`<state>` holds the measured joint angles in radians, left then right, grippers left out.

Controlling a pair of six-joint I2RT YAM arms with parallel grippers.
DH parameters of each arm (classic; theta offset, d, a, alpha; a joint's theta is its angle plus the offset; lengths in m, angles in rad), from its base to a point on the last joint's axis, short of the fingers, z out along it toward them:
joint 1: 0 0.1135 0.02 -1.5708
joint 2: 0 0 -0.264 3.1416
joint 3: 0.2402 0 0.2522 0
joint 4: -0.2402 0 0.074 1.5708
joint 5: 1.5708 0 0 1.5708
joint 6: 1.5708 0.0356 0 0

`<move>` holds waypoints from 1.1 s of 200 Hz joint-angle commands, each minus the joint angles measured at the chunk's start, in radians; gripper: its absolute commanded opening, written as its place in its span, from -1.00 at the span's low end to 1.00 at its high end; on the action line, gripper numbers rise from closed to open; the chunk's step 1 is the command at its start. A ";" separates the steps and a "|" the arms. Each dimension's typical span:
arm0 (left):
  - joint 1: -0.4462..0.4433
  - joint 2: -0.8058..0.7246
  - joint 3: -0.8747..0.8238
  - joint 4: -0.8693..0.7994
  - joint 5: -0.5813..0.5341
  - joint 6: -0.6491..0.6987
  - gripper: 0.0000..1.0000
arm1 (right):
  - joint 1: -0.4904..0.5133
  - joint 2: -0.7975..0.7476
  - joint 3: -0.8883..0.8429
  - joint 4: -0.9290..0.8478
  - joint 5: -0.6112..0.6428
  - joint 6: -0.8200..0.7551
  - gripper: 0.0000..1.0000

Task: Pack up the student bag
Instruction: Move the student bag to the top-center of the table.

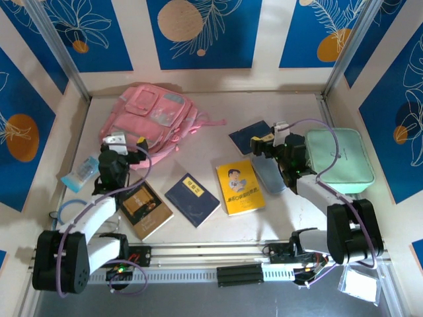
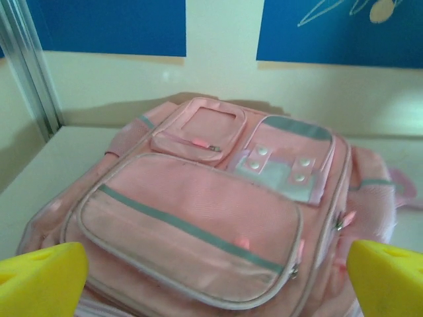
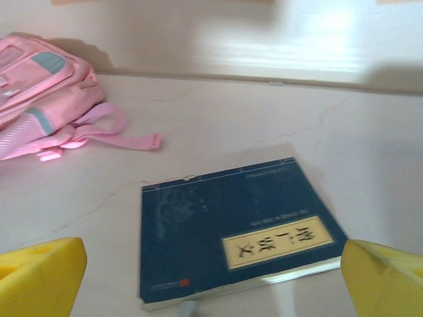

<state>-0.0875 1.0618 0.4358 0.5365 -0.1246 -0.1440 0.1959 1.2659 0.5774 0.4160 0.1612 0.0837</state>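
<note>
Soft pink student bag [image 1: 155, 119], grey-trimmed zipped pockets [image 2: 192, 231], left hand [image 2: 215, 281] wide, right hand [image 3: 211, 281] wide

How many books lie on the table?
4. A brown book lies leftmost, a dark blue book just right of it, a yellow book at the centre, and a second dark blue book farther back. Others may be hidden.

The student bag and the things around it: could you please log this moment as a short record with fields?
student bag: lies on the table, back left
left gripper: open, facing the bag's front
right gripper: open, aimed at the dark blue book
outside the bag: yellow book, brown book, mint-green case
</note>
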 commanded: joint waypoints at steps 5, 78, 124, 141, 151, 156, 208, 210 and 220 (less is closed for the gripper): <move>-0.006 0.004 0.150 -0.335 0.010 -0.195 1.00 | 0.049 -0.015 0.093 -0.167 0.023 0.128 0.98; -0.006 0.400 0.528 -0.518 0.245 -0.314 1.00 | 0.077 0.242 0.427 -0.551 -0.119 0.463 0.98; -0.021 0.671 0.767 -0.584 0.301 -0.361 0.90 | 0.082 0.317 0.466 -0.538 -0.222 0.541 0.99; -0.032 0.766 0.885 -0.660 0.275 -0.374 0.84 | 0.095 0.331 0.473 -0.531 -0.251 0.528 0.97; -0.041 0.831 0.956 -0.701 0.270 -0.367 0.81 | 0.106 0.336 0.479 -0.539 -0.246 0.520 0.97; -0.044 0.862 0.993 -0.723 0.268 -0.364 0.80 | 0.110 0.338 0.482 -0.544 -0.242 0.518 0.97; -0.100 1.056 1.173 -0.849 0.255 -0.345 0.76 | 0.119 0.365 0.494 -0.547 -0.254 0.540 0.97; -0.102 1.061 1.173 -0.850 0.258 -0.346 0.75 | 0.119 0.365 0.495 -0.547 -0.256 0.542 0.97; -0.113 1.075 1.172 -0.856 0.274 -0.350 0.73 | 0.119 0.375 0.499 -0.548 -0.265 0.548 0.96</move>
<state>-0.1730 2.0930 1.5814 -0.2260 0.1299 -0.4961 0.3141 1.6146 1.0435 -0.1146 -0.0620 0.6041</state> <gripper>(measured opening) 0.877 0.985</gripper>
